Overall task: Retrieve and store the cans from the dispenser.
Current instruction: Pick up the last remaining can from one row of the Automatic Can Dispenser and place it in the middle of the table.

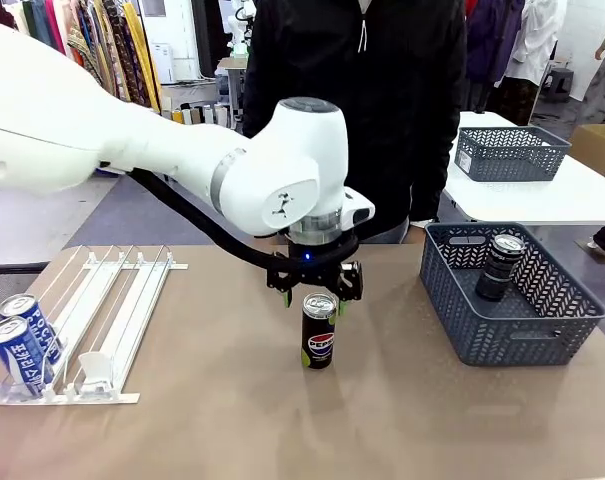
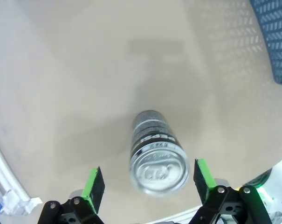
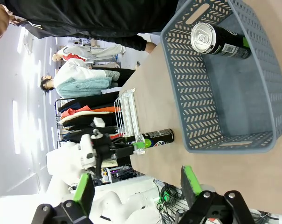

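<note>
A black Pepsi can [image 1: 319, 332] stands upright on the middle of the table. My left gripper [image 1: 315, 293] is lowered around it, open, its green pads [image 2: 93, 185] below the silver top [image 2: 158, 171] and a gap on each side. Two blue-and-white Pocari cans [image 1: 24, 340] rest at the front stops of the white dispenser [image 1: 112, 310] at the left. A second black can [image 1: 500, 265] stands inside the blue-grey mesh basket [image 1: 542, 330] at the right. My right gripper [image 3: 137, 186] is open and holds nothing, off the basket's [image 3: 187, 93] side, with the standing can [image 3: 155, 137] farther away.
A person in a black jacket [image 1: 382, 110] stands at the far edge, behind the left arm. Another grey basket [image 1: 510, 152] sits on a white table beyond. Bare tabletop lies between the dispenser and the standing can, and in front of the basket.
</note>
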Motion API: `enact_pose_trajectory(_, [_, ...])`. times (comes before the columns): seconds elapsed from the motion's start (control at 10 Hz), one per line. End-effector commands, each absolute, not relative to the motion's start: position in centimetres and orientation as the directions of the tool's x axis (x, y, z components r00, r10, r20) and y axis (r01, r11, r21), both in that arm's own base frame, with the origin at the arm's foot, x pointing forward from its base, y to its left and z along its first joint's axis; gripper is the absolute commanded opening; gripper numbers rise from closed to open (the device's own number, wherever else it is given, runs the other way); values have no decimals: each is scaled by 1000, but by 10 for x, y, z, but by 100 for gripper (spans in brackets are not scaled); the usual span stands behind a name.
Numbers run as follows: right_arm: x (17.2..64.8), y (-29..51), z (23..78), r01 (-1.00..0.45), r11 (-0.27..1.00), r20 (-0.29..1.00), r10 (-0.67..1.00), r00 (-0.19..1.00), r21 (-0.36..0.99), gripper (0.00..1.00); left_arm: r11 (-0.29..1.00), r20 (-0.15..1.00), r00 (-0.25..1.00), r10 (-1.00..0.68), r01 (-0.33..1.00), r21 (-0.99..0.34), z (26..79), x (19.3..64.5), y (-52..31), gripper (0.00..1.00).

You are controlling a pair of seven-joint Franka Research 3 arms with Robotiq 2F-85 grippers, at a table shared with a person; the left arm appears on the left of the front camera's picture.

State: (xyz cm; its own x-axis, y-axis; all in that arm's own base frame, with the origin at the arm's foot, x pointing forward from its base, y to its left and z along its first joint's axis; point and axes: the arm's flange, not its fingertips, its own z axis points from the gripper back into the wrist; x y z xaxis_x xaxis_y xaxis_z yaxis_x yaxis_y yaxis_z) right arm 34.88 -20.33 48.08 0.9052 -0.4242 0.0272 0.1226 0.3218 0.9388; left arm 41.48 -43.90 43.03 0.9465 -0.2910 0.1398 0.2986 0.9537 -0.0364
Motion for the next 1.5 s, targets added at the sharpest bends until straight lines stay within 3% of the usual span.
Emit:
enact_pose_trajectory(0.0, [348,-204,483,110,325,37,-416,909,939,100,966,211,958,-195,225,-127,480,402,-397,100])
enact_pose_trajectory(0.3, [348,-204,483,110,325,37,-416,909,939,100,868,231,944,-237,312,-386,570,394,-331,100])
enact_pose_trajectory(0.5, [348,-204,483,110,325,37,-416,909,939,100,775,202,964,-171,258,-577,598,401,-236,100])
enact_pose_trajectory(0.6, [348,-204,483,110,325,37,-416,909,939,100,781,128,991,-39,110,-615,598,404,-179,100])
enact_pose_trajectory(0.7, [348,-204,483,110,325,37,-416,909,939,100,734,81,997,-8,61,-677,596,399,-128,100])
enact_pose_trajectory(0.9, [348,-204,483,110,325,37,-416,909,939,100,538,113,992,-50,122,-834,581,371,-24,100])
enact_pose_trajectory(1.2, [348,-204,483,110,325,37,-416,909,939,100,307,74,975,209,6,-952,519,312,93,100])
enact_pose_trajectory(1.3, [348,-204,483,110,325,37,-416,909,939,100,278,64,974,218,1,-961,506,294,103,100])
enact_pose_trajectory(1.4, [348,-204,483,110,325,37,-416,909,939,100,350,10,979,205,-63,-935,506,285,100,100])
